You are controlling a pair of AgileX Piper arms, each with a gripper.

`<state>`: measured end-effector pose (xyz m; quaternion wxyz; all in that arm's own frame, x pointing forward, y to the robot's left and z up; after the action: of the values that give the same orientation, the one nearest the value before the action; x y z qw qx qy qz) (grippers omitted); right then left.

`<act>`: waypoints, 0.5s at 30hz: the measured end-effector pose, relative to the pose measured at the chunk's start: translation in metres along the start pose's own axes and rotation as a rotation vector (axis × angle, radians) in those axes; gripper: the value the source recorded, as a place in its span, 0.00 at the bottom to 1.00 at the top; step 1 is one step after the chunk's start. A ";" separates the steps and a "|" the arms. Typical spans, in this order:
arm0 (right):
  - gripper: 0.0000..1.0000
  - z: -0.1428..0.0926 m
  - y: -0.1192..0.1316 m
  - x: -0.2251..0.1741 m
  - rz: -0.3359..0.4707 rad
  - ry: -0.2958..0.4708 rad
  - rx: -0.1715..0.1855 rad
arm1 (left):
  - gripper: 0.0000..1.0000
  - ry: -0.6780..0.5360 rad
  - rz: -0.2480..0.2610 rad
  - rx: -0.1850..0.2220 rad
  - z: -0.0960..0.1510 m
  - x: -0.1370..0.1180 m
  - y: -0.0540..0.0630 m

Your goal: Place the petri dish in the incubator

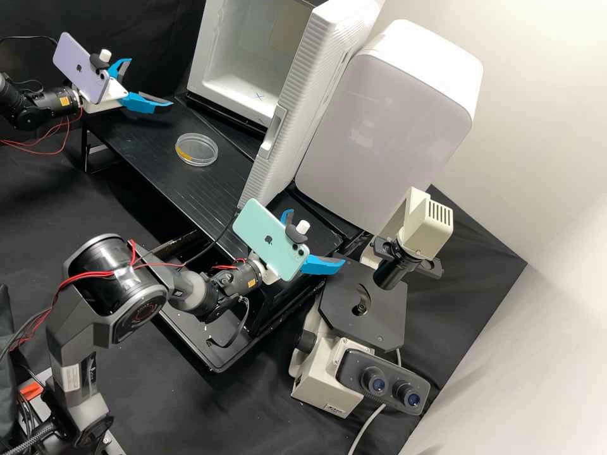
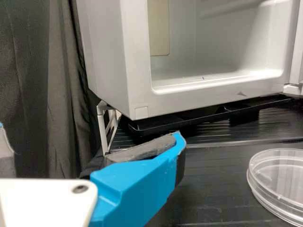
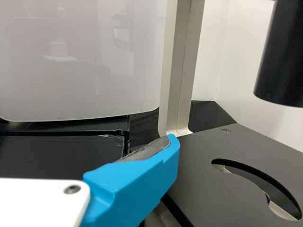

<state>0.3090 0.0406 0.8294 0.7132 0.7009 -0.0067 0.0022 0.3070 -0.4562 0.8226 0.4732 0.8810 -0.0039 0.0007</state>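
A clear lidded petri dish (image 1: 196, 149) (image 2: 279, 182) lies flat on the black ribbed tray (image 1: 152, 158) in front of the white incubator (image 1: 243, 54) (image 2: 189, 56), whose door (image 1: 303, 95) stands swung open. My left gripper (image 1: 150, 82) hovers above the tray's far left end, to the left of the dish and apart from it, open and holding nothing; one blue finger (image 2: 142, 179) shows in its wrist view. My right gripper (image 1: 316, 240) hangs open and holds nothing beside the microscope stage (image 1: 360, 303) (image 3: 227, 170), its blue finger (image 3: 137, 184) at the stage's edge.
A white microscope (image 1: 367, 354) with a black stage and eyepieces stands at the front right. A large white device (image 1: 392, 120) sits right of the incubator door. Black cloth covers the bench around the tray.
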 end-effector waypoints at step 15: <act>1.00 0.000 0.000 0.000 0.000 0.000 0.000 | 1.00 -0.024 -0.006 0.000 0.007 -0.001 -0.002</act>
<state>0.3090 0.0406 0.8294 0.7132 0.7009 -0.0067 0.0022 0.3063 -0.4613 0.8173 0.4732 0.8809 -0.0070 -0.0111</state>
